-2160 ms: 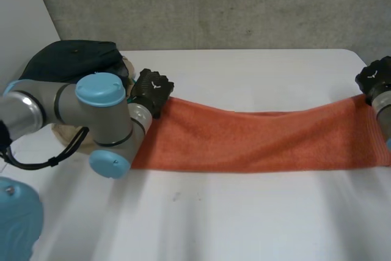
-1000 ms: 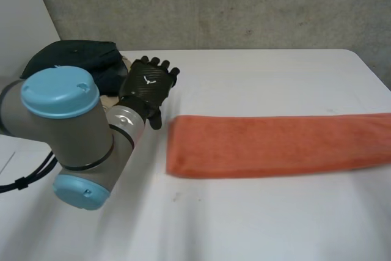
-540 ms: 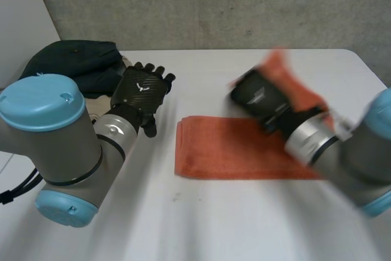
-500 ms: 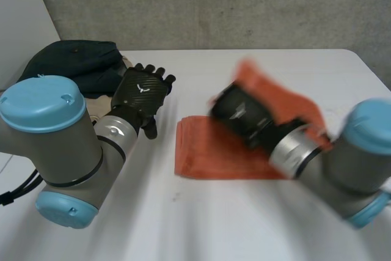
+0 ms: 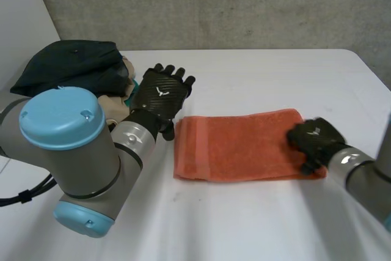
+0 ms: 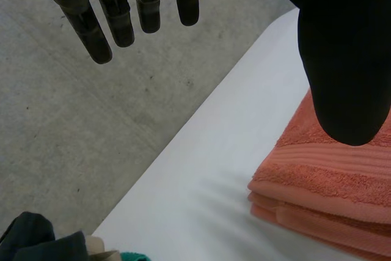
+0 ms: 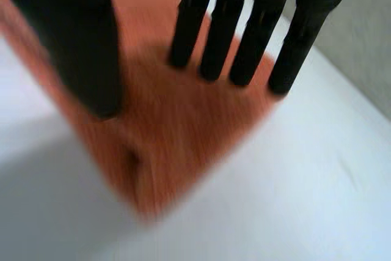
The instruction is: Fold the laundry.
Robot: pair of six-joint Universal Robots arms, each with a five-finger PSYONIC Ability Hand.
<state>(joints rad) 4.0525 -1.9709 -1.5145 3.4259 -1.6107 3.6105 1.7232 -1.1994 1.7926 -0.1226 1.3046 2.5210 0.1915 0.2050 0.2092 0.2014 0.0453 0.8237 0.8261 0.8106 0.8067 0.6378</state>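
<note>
Right robot hand [image 5: 313,140] lies on the right end of the folded orange towel [image 5: 235,145], its fingers [image 7: 223,35] straight and set apart from the thumb, grasping nothing, their tips at the cloth. Just beside the towel's left end, the left robot hand [image 5: 160,95] hangs released, its fingers [image 6: 122,22] straight and clear of the cloth, with the stacked layers of that end below its thumb. The towel sits flat near the middle of the white surface [image 5: 256,71], apart from the dark green clothes [image 5: 67,65] piled at the far left corner.
</note>
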